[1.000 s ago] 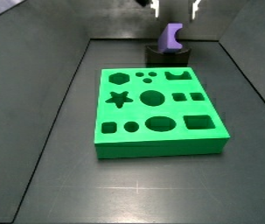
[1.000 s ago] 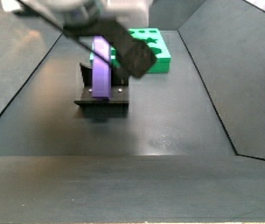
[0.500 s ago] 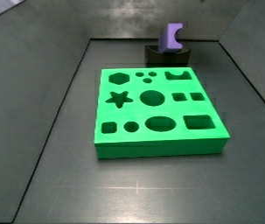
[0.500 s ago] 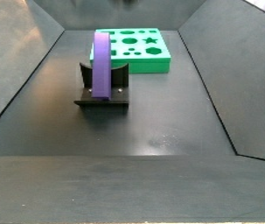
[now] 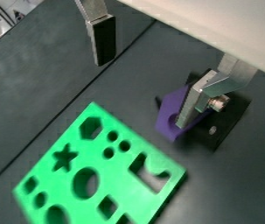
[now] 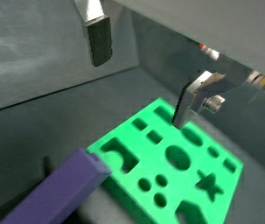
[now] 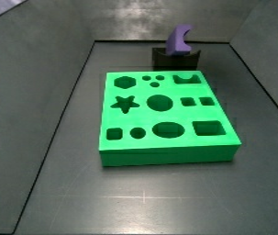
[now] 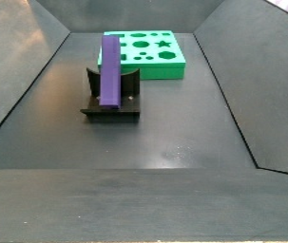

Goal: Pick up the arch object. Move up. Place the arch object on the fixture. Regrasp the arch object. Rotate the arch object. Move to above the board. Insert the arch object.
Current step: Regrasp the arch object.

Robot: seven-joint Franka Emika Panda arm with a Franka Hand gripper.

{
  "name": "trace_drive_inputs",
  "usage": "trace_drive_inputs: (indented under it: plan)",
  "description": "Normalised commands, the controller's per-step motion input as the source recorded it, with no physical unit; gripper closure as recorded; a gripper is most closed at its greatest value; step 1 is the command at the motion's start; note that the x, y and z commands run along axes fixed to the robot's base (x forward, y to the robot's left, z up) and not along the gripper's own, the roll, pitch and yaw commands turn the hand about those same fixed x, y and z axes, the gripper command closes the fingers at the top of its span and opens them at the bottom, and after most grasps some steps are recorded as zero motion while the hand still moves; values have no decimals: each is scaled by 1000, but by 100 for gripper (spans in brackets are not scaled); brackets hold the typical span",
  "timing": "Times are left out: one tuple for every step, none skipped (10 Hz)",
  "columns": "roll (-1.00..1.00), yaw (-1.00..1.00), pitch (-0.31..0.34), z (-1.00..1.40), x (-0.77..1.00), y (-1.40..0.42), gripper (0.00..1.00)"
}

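Note:
The purple arch object (image 8: 110, 74) stands upright in the black fixture (image 8: 113, 107), which stands just short of one end of the green board (image 8: 153, 59). A side view shows the arch object (image 7: 182, 37) sticking up from the fixture (image 7: 175, 58) behind the board (image 7: 166, 115). My gripper (image 5: 149, 70) is open and high above them, out of both side views. Nothing is between its fingers (image 5: 101, 37). In both wrist views the arch object (image 5: 170, 118) (image 6: 59, 192) sits far below the open gripper (image 6: 146, 70), with one finger (image 6: 193, 98) over the board (image 6: 176, 166) only in the second.
Dark sloped walls (image 7: 55, 101) enclose the dark floor (image 8: 172, 152) on all sides. The board (image 5: 94, 171) has star, circle, hexagon, square and arch cutouts in its top.
One second ago my gripper was low over the arch object on the fixture. It has since risen out of both side views, and the arch object stays on the fixture.

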Motion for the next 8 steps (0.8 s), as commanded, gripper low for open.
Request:
trace_drive_inputs:
  plan:
    - [1000, 30, 20, 15, -4, -48, 0]
    - [1000, 31, 17, 18, -3, -22, 0]
    - [1000, 32, 14, 13, -1, -19, 0]
    - [1000, 32, 14, 12, 0, -22, 0]
    - [1000, 34, 18, 12, 0, -18, 0]
    - [1000, 35, 21, 10, 2, -18, 0]
    - [1000, 37, 29, 10, 14, -21, 0]
    - [1000, 39, 38, -3, 32, -23, 0]
